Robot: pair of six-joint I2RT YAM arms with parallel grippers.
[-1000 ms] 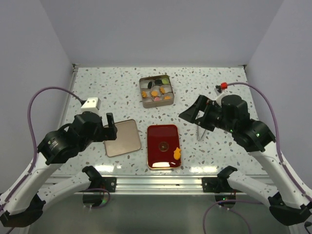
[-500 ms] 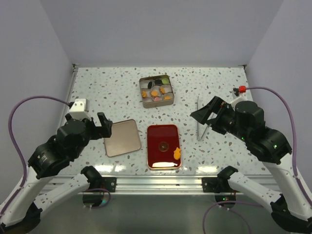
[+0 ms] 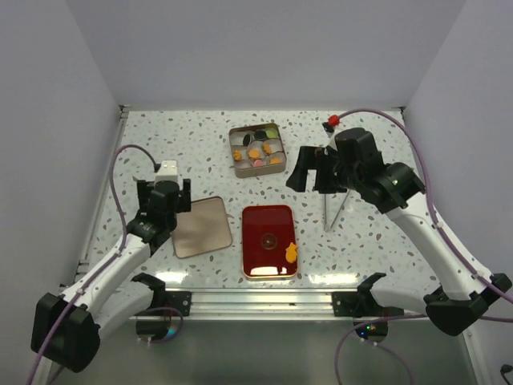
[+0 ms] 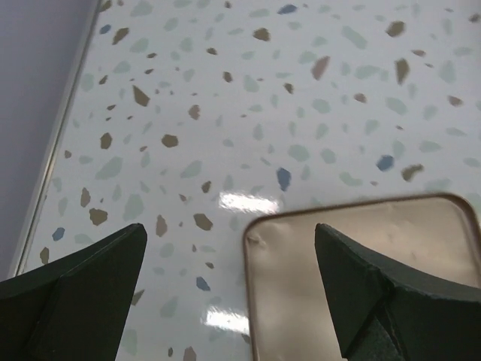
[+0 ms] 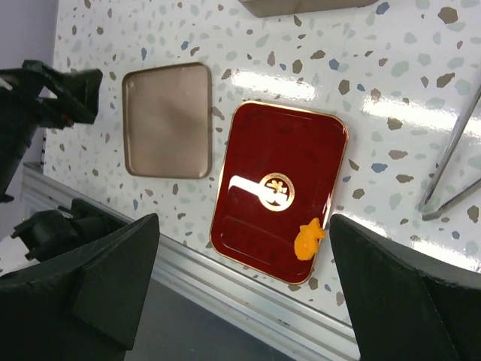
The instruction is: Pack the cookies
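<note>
Orange, and irregular in outline, one cookie (image 5: 308, 239) lies on the red tray (image 3: 264, 220) at its near right corner. The other cookies (image 3: 253, 154), small discs in orange, pink, black and green, sit in the open tin (image 3: 257, 174) beyond the tray. Packing looks nearly done, with this last piece to move and the lid (image 3: 200, 227), flat on the tabletop (image 3: 176, 144) left of the tray, to fit afterwards. The right tool (image 5: 244, 219) hangs just beyond the tray's far right corner with fingers spread and empty. The left tool (image 4: 231, 248), likewise parted and empty, hovers at the lid's far left corner. The metal tongs (image 3: 331, 210) lie right of the tray, so the next move probably calls for the right arm to drop and take them, or the cookie itself.
</note>
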